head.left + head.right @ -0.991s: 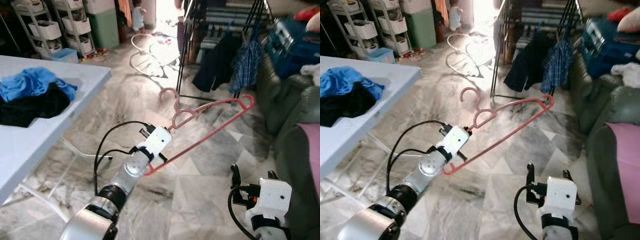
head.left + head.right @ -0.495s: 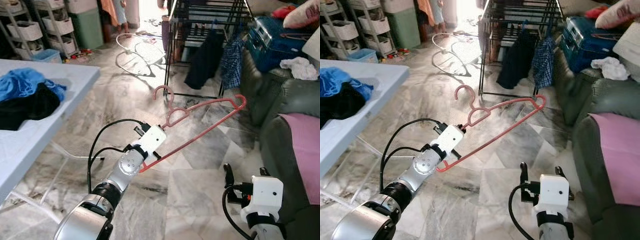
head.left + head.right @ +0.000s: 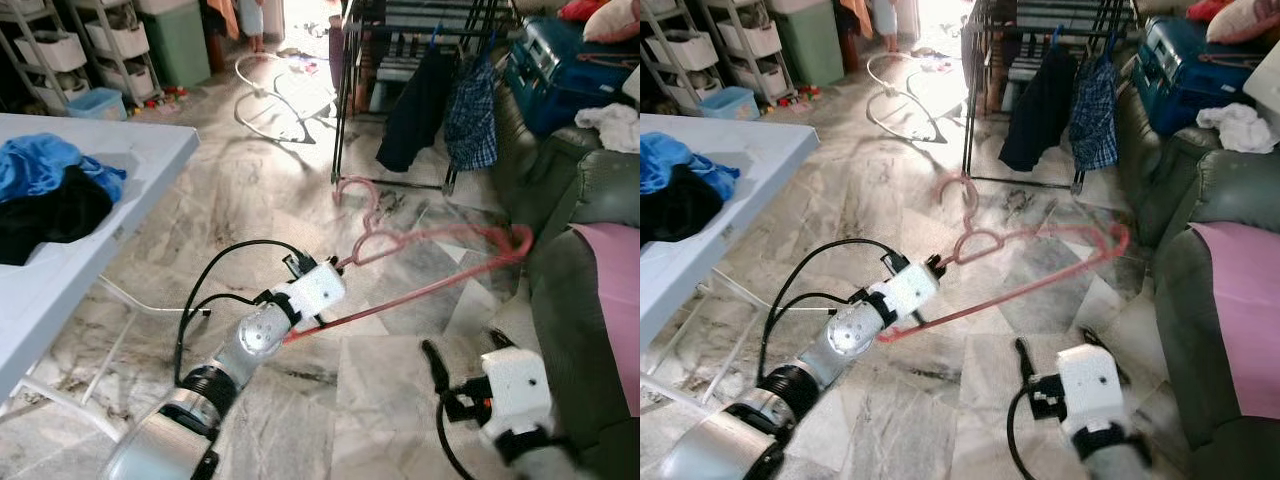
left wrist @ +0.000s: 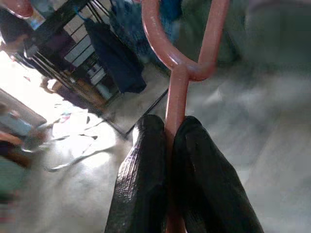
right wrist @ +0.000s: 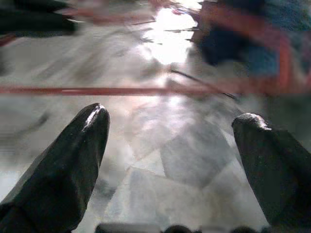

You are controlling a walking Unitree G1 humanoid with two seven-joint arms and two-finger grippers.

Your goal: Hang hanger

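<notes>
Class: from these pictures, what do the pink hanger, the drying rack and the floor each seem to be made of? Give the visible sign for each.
Pink hanger, pinched in the left hand: probably plastic or plastic-coated wire; a smooth, rounded, evenly coloured rod with a soft sheen.
Drying rack: likely painted metal; thin, straight black bars.
Floor: polished marble or marble-look tile; grey veining, square joints and window glare.

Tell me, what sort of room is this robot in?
Probably a lived-in home's laundry or living area: a drying rack with clothes hung on it, a sofa at the side, and storage shelves against the far wall, on a marble floor.
</notes>
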